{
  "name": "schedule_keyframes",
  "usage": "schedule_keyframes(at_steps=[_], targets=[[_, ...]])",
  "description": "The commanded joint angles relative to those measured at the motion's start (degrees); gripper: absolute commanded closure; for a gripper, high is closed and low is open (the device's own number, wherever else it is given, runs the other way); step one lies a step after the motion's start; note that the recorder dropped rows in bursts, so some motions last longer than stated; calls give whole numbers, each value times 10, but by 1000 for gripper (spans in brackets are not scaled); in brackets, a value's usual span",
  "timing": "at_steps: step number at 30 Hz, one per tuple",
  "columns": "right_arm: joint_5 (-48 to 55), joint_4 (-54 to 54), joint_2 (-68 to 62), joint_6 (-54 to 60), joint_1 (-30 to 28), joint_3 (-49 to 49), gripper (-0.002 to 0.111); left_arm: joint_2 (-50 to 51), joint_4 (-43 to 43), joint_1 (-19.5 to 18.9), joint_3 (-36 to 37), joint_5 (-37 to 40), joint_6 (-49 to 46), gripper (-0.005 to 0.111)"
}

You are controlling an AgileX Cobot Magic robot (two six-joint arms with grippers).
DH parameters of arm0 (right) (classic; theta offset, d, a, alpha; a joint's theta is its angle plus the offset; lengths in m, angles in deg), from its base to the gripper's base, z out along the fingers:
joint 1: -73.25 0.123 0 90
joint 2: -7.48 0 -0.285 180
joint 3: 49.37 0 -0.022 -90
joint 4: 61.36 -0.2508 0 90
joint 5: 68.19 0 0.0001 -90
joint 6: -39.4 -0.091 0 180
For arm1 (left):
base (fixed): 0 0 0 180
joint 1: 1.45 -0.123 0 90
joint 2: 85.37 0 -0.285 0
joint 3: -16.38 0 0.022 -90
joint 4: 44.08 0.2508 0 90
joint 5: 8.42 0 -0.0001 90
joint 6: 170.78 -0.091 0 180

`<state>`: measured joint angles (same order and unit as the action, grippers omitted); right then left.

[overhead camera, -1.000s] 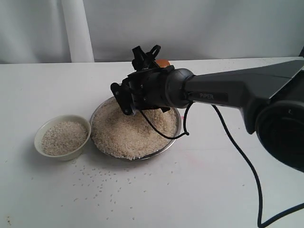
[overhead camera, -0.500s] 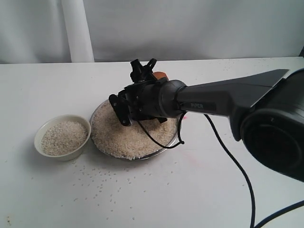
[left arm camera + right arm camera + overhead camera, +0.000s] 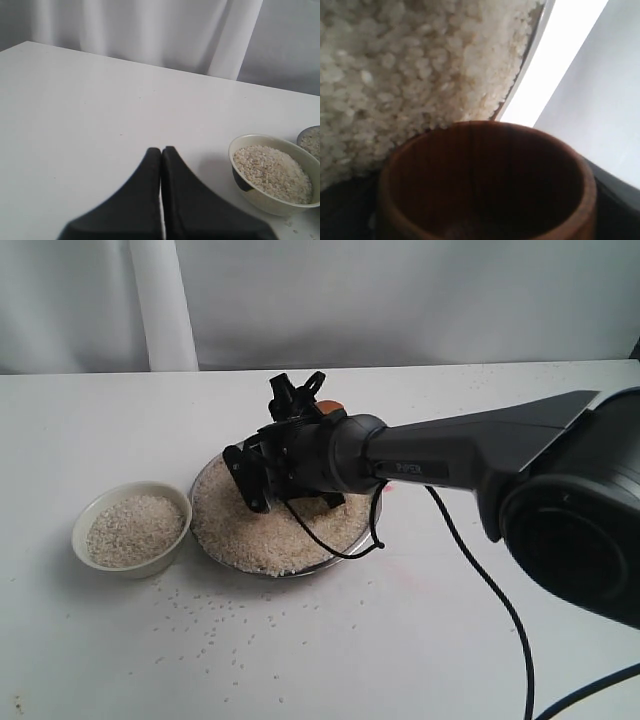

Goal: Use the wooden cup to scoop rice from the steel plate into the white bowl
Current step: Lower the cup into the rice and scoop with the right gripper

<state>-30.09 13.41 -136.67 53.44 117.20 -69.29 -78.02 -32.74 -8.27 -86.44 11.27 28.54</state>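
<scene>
**Rice (image 3: 265, 535) heaped in the steel plate (image 3: 196, 498) — wooden cup (image 3: 485, 175) nosed in at the rim**

Piled thick across the plate, with a fair share already lying in the white bowl (image 3: 128, 567) at the plate's nine o'clock. Clamped in the right gripper (image 3: 310, 398), that cup, jaws spread wide round its barrel, up near one o'clock on the plate. Tipped so the dark mouth faces the heap, lip just beside the grains, nothing showing inside. Looks angled that way so a push inward loads it. Bowl set just beside the plate, likely to shorten the carry. Loose grains (image 3: 215, 635) strewn over the table (image 3: 90, 430) toward six o'clock, a hint of how easily a full cup spills. Left gripper (image 3: 161, 165) somewhere out past the bowl, fingers pressed together on nothing — apparently parked clear of the working arm.
</scene>
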Motion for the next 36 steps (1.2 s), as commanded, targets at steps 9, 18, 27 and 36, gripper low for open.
schedule_keyframes(at_steps=[9, 18, 27, 36], targets=[[-35, -51, 1, 29, 19, 0, 108, 4, -3, 1, 0, -4, 1, 107], [-35, -109, 1, 44, 23, 0, 108, 4, -3, 1, 0, -4, 1, 107], [-44, -142, 3, 44, 29, -6, 108, 4, -3, 1, 0, -4, 1, 107], [-55, -210, 13, 66, 29, -9, 108, 4, -3, 1, 0, -4, 1, 107]])
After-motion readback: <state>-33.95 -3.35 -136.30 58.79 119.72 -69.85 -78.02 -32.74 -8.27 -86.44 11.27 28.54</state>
